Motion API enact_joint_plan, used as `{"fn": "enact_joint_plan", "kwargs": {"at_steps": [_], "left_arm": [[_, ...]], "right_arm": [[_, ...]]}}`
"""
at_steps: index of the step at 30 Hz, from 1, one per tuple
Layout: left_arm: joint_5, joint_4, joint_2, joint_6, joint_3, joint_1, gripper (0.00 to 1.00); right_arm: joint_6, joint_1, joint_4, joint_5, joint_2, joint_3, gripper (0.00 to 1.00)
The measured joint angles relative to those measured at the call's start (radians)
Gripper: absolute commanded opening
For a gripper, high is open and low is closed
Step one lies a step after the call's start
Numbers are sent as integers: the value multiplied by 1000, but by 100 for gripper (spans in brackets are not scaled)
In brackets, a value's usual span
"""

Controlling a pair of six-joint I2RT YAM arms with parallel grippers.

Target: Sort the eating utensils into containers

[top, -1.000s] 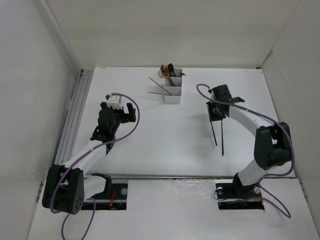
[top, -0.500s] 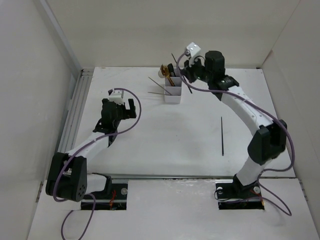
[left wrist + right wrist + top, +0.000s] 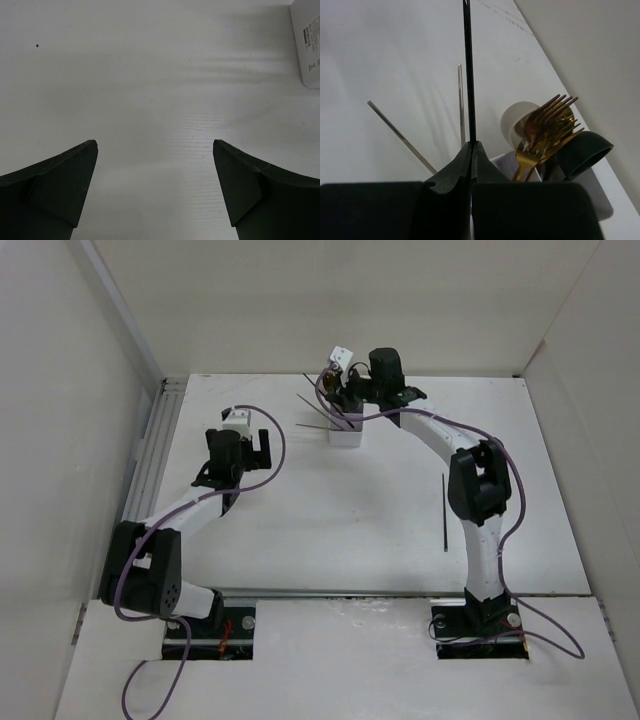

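One stick: with right gripper (image 3: 471,150) clamped on black chopstick (image 3: 468,60), upper centre of top view over organiser (image 3: 346,434), lower upright beside leaning chopsticks (image 3: 461,100), clear of forks (image 3: 547,120). Left gripper (image 3: 155,145) spread, empty.

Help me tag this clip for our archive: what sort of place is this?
Probably a robot test cell, not a kitchen: blank white walls box in a white table, and the left arm and right arm are bolted at its near edge.
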Motion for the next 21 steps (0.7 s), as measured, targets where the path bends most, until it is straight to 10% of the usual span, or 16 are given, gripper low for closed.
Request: {"fn": "enact_joint_plan", "kwargs": {"at_steps": [7, 13, 21], "left_arm": [[-12, -8, 38, 4, 19, 5, 100], [-23, -6, 44, 14, 23, 8, 100], [-21, 5, 44, 21, 24, 11, 100]], "right_arm": [[-26, -5, 12, -18, 12, -6, 1], [-32, -27, 24, -23, 12, -81, 37], [-25, -47, 16, -12, -14, -176, 44]]}}
